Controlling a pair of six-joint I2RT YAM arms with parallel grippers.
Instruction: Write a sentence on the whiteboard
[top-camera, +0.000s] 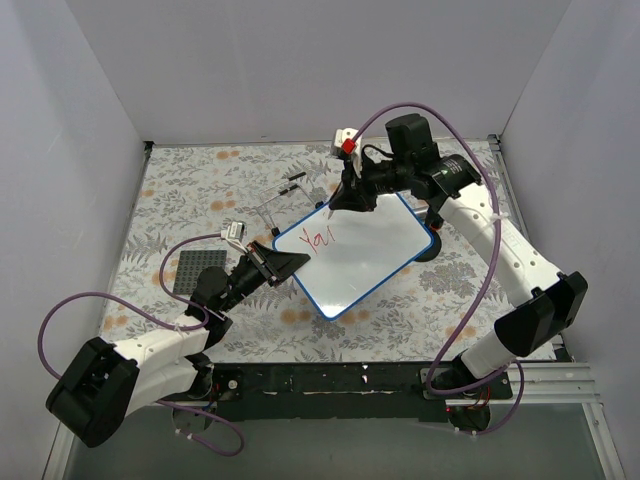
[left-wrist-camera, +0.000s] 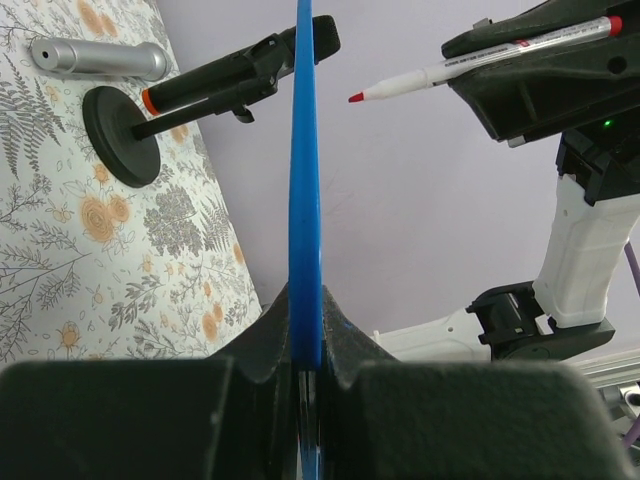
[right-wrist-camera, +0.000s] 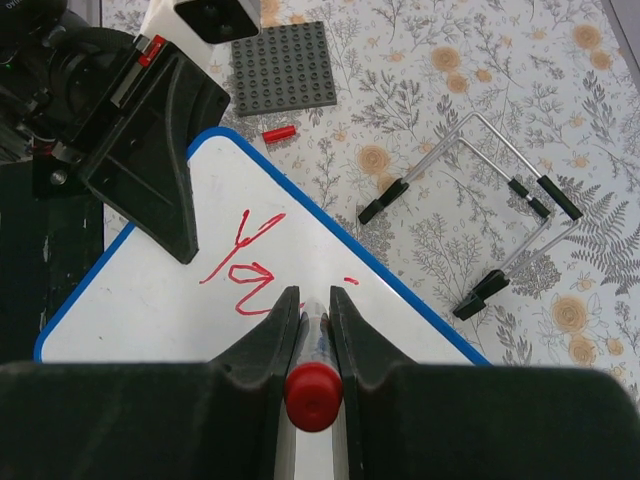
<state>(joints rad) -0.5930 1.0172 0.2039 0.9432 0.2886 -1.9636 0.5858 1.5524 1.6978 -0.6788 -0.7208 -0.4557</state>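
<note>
The whiteboard (top-camera: 370, 262), white with a blue rim, lies tilted in mid-table. My left gripper (top-camera: 285, 265) is shut on its left corner; in the left wrist view the rim (left-wrist-camera: 307, 170) runs edge-on between the jaws. The sentence (top-camera: 320, 238) shows only as red letters like "You" and a small dash in the right wrist view (right-wrist-camera: 243, 262). My right gripper (top-camera: 347, 200) is shut on a red-capped marker (right-wrist-camera: 313, 395) over the board's top-left part (right-wrist-camera: 150, 320). In the left wrist view the marker (left-wrist-camera: 480, 62) has its red tip a small gap off the board.
A dark grey studded plate (top-camera: 197, 272) lies left of the board, also in the right wrist view (right-wrist-camera: 283, 65), with a small red cap (right-wrist-camera: 279, 133) beside it. A wire stand with black tips (right-wrist-camera: 480, 200) lies behind the board. A silver cylinder (left-wrist-camera: 95, 60) and a black round base (left-wrist-camera: 120, 135) lie at the board's right end.
</note>
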